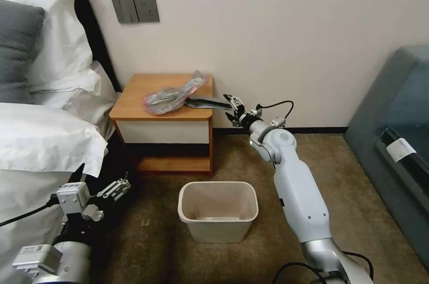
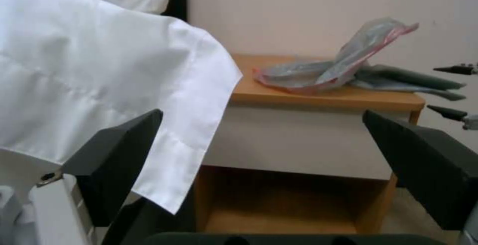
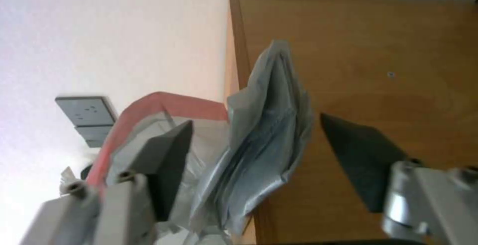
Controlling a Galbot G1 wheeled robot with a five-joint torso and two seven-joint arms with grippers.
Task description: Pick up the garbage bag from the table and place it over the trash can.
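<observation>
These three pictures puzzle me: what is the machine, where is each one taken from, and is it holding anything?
It is a wheeled robot with two arms. The wide picture comes from a camera on its head; the other two from cameras on its wrists. A thin, crinkly grey plastic garbage bag with a pinkish-red edge lies on the orange-brown wooden nightstand. The right gripper is open at the nightstand's edge, with a fold of the bag between its fingers, not yet gripped. The left gripper waits open, low beside the white bed sheet. The cream plastic trash can stands on the carpet, unlined.
</observation>
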